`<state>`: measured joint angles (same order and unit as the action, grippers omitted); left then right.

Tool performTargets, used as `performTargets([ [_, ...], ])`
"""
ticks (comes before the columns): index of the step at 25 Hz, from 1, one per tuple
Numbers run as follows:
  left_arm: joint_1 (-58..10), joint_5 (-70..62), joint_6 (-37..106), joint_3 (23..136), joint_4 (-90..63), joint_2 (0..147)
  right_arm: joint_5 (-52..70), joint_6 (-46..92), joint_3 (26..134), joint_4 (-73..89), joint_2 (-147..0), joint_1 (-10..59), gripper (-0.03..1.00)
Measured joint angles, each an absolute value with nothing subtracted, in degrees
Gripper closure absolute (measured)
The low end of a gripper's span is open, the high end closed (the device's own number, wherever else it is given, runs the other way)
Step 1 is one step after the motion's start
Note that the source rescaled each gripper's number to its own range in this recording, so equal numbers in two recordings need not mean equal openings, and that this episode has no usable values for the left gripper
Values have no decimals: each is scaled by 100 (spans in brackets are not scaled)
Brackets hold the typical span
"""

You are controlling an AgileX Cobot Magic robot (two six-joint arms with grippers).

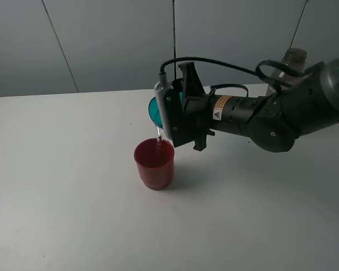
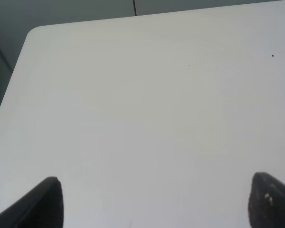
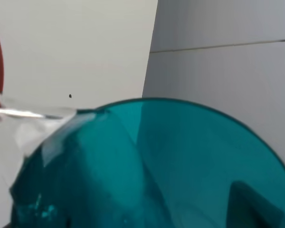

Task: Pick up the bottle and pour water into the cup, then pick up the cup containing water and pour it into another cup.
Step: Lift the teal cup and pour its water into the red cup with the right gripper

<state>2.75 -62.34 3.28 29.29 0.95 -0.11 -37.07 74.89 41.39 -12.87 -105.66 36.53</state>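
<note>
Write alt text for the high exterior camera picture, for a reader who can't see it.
A thin stream of water runs from a teal cup, held tipped by the right end effector, into a red cup standing on a white table. A brownish clear bottle shows behind the arm, far right.

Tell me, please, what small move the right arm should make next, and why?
Probably tip the teal cup slightly further: held tilted in the right pincer above the red cup, it sends only a thin stream of water into it, so some water likely remains inside.
</note>
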Motion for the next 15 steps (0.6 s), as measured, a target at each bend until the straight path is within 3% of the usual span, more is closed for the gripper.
performTargets([
  [15, 275, -6234, 328, 2929, 95, -11, -3737, 8410, 4139, -1097, -10775, 3819, 90],
])
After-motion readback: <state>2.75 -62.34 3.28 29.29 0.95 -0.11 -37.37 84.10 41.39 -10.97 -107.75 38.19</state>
